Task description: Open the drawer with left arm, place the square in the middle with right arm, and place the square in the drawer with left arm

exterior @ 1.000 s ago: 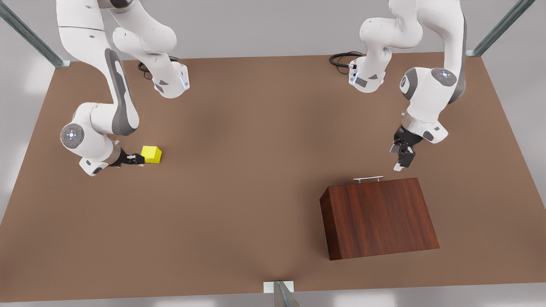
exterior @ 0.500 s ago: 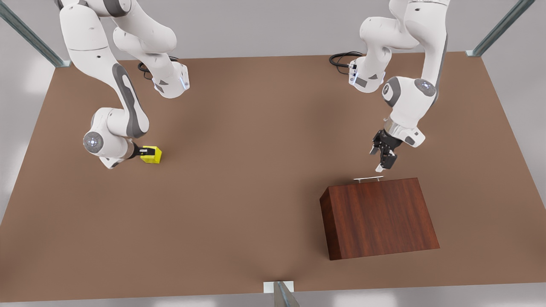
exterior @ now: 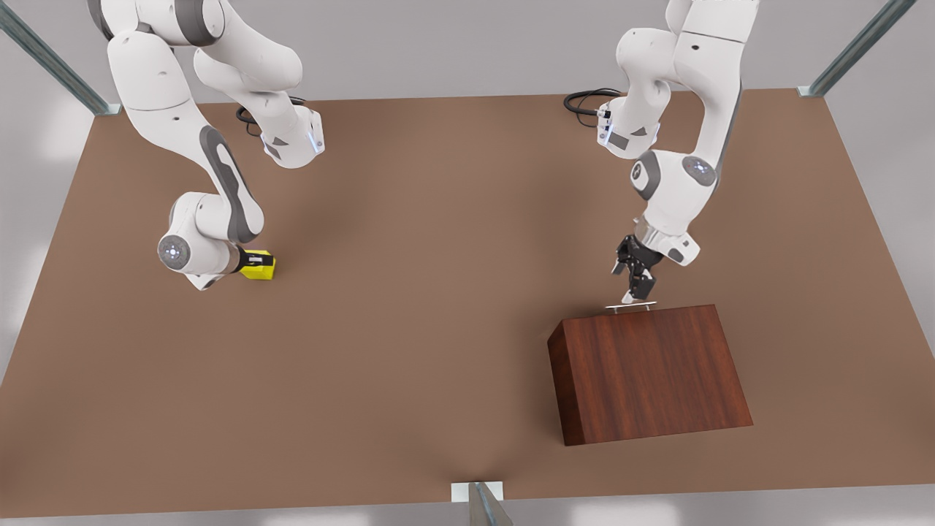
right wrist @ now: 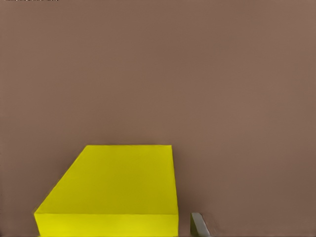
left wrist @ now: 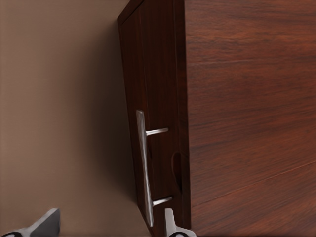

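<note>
The square (exterior: pixel 264 272) is a small yellow cube on the table at the front view's left. My right gripper (exterior: pixel 259 261) reaches over it with its fingers astride it. In the right wrist view one fingertip (right wrist: pixel 198 224) stands just beside the square (right wrist: pixel 118 187) with a small gap, so the gripper is open. The drawer (left wrist: pixel 153 98) is closed in the dark wooden box (exterior: pixel 646 372). My left gripper (exterior: pixel 634 296) hangs just above the silver handle (exterior: pixel 630 307), open. In the left wrist view the handle (left wrist: pixel 143 163) runs between its two fingertips (left wrist: pixel 44 224).
The bare brown tabletop (exterior: pixel 424 292) stretches between the square and the box. Both arm bases (exterior: pixel 292 142) stand at the far edge with black cables (exterior: pixel 584 98). Metal frame posts (exterior: pixel 486 504) rise at the corners and the near edge.
My left gripper has come down and toward the front view's left, ending just over the handle. My right gripper has slid forward over the square. The square and box stayed put.
</note>
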